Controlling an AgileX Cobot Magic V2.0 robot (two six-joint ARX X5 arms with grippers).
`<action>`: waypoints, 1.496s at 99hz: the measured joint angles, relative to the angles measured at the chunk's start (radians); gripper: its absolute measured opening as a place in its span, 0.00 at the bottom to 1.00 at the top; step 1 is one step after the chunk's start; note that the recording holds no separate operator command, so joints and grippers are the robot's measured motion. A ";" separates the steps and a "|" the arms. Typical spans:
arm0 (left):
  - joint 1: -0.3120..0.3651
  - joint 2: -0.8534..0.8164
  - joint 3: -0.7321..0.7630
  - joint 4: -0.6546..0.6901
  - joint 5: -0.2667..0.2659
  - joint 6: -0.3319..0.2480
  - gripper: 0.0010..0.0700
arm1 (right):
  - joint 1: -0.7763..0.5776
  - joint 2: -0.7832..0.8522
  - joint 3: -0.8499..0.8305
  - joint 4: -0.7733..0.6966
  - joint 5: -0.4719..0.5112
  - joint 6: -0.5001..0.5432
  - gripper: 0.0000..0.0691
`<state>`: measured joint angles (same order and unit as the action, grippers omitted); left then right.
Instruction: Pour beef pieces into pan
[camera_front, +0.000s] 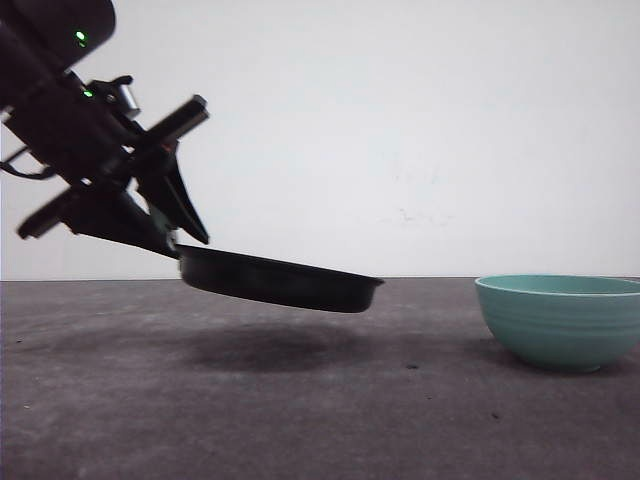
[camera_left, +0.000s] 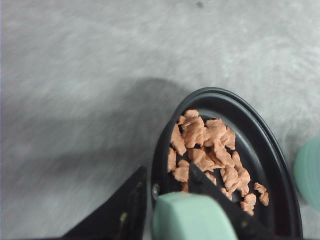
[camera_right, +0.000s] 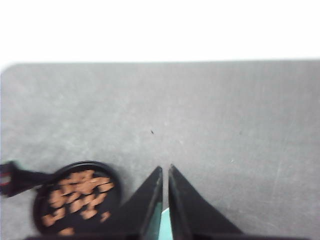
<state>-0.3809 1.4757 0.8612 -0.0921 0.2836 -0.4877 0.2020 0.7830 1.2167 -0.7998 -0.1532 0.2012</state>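
While the grey table (camera_front: 320, 400) lies flat below, the left gripper (camera_front: 165, 235) holds the black pan (camera_front: 280, 282) up in the air by its handle, tipped down toward the teal bowl (camera_front: 560, 320), which sits well apart on the table. From the front you cannot see inside the pan. The left wrist view looks in: the beef pieces (camera_left: 210, 150) lie in a loose heap in the pan, and the fingers (camera_left: 120, 210) pinch the mint-green handle (camera_left: 192, 217). In the right wrist view the right gripper (camera_right: 165, 172) has its tips nearly pressed together, holding nothing, near the pan.
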 joint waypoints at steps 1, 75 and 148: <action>-0.002 0.004 0.000 0.006 0.000 0.000 0.16 | 0.000 -0.005 0.000 -0.005 0.005 -0.001 0.03; -0.014 0.072 0.005 -0.086 -0.001 -0.064 0.99 | 0.000 -0.009 0.000 -0.100 0.098 -0.007 0.02; 0.014 -0.862 -0.003 -0.348 -0.486 0.145 0.03 | 0.104 -0.132 -0.360 0.476 0.222 -0.261 0.02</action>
<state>-0.3668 0.6140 0.8585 -0.4400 -0.2024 -0.3424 0.3061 0.6510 0.8562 -0.3233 0.0685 -0.0593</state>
